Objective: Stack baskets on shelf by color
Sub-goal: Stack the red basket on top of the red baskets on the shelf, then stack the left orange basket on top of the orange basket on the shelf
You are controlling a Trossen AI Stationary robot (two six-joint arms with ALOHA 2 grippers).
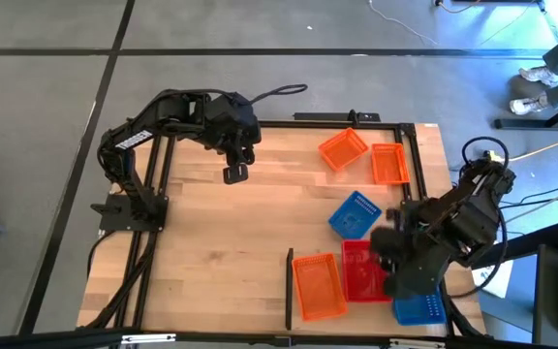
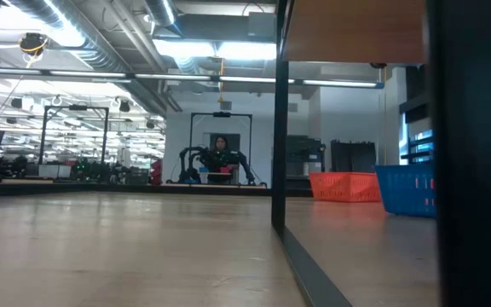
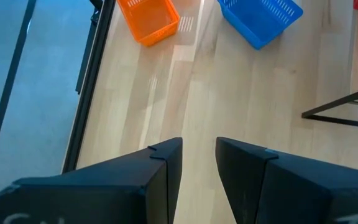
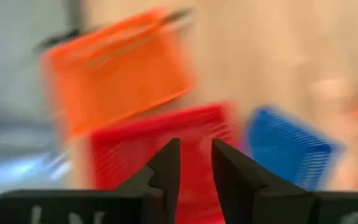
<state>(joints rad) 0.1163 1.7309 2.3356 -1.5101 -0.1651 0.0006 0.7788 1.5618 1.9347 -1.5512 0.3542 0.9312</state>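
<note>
Right gripper: nearest the lens in its own wrist view, fingers a narrow gap apart with nothing between them; it hangs over the red basket, just right of the divider strip's end of the shelf.
Red basket: flat on the shelf, touching the right side of the orange basket that sits beside the divider strip; partly under the right arm.
Orange basket by divider: just right of the divider strip, at the near edge.
Blue basket, centre: tilted, beyond the red basket, away from the divider strip.
Blue basket, corner: right of the red basket, mostly hidden by the right arm.
Two orange baskets: at the far right of the shelf, well apart from the divider strip, side by side.
Left gripper: fingers slightly parted, holding nothing, above bare planks far left of the divider strip.
Shelf: light wood planks within black rails.
</note>
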